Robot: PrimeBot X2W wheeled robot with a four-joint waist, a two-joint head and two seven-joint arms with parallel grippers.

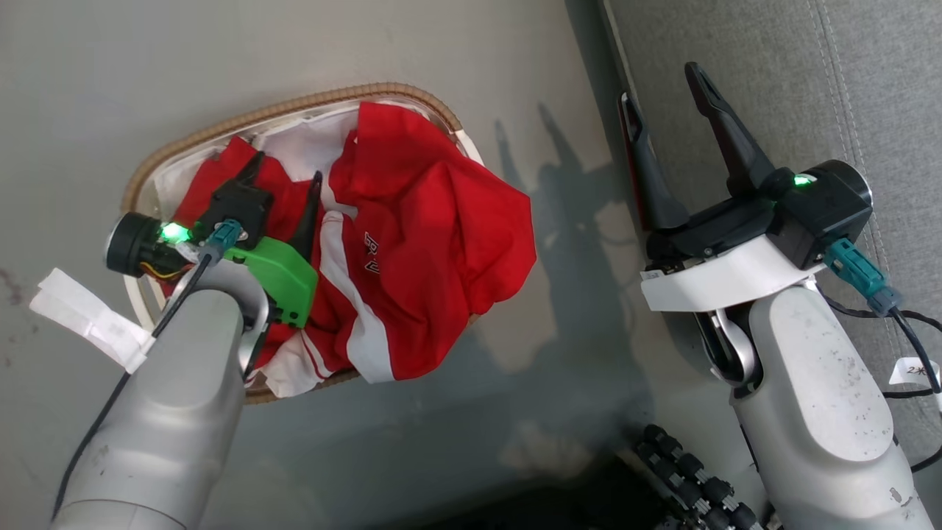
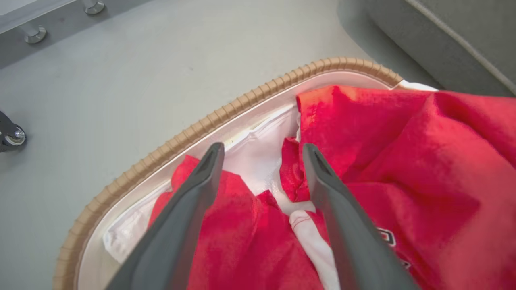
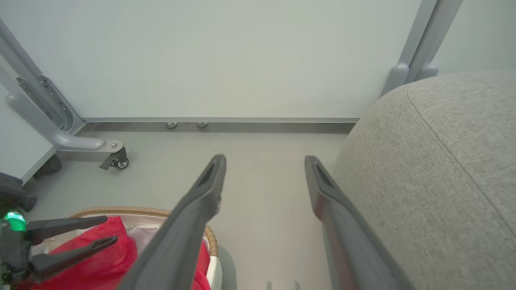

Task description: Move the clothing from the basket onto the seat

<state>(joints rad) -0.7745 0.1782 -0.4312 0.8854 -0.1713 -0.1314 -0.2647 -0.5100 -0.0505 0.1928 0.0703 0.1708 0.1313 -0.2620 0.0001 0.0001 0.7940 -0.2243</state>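
The red clothing with white stripes lies heaped in the oval basket, one fold spilling over its right rim. My left gripper hovers open just above the clothing's left part, with nothing between its fingers. In the left wrist view the clothing and white liner lie under the left gripper, inside the basket's brown rim. My right gripper stands open and empty at the near edge of the grey seat. The right wrist view shows the seat, the right gripper and the basket.
The basket stands on a pale grey floor left of the seat. A wall, a metal frame and a small caster lie beyond it. White tape hangs off my left forearm. A dark ribbed part sits near my base.
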